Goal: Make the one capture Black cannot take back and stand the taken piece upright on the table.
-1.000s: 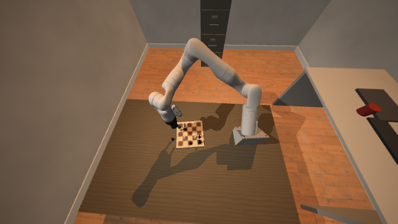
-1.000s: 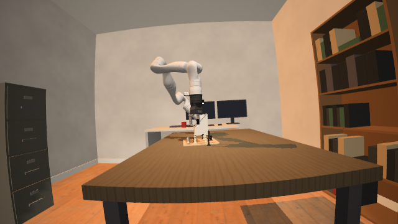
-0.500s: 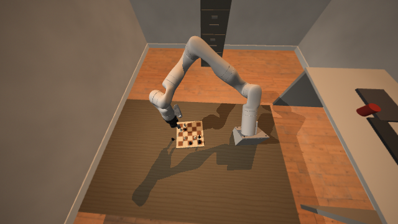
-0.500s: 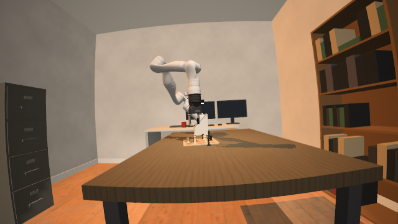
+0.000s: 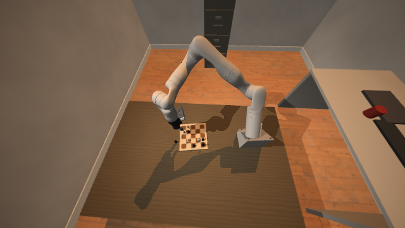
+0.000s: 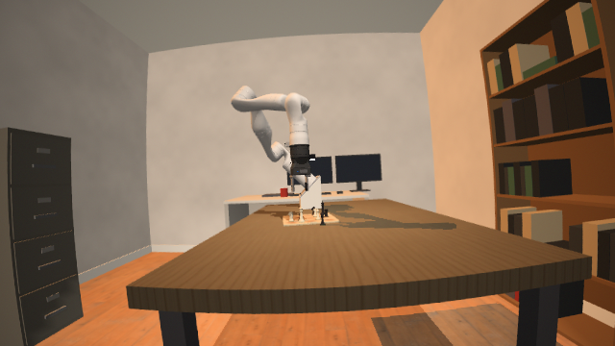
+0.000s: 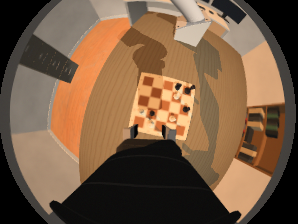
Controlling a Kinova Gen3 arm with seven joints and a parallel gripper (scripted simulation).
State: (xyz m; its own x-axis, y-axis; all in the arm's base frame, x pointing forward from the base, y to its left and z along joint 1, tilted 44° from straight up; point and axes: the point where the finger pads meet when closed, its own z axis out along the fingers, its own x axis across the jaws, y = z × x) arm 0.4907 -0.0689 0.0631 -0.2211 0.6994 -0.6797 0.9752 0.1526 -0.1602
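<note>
The small chessboard (image 5: 202, 127) (image 6: 288, 222) (image 7: 148, 87) lies on the brown table and holds a few white and black pieces. One black piece (image 5: 176, 141) (image 6: 323, 216) stands upright on the table just off the board's left edge. My gripper (image 5: 181, 127) (image 6: 301, 185) is open and empty. It hangs above the board's far left corner, over a white piece there, well clear of the pieces. In the wrist view the dark gripper body (image 7: 149, 196) fills the bottom, below the fingertips.
The arm's base (image 5: 254, 139) stands on the table right of the board. A desk with a red cup (image 5: 374, 111) (image 6: 283, 192) and monitors (image 6: 357, 168) is beyond the table. A filing cabinet (image 5: 218, 28) stands at the back wall.
</note>
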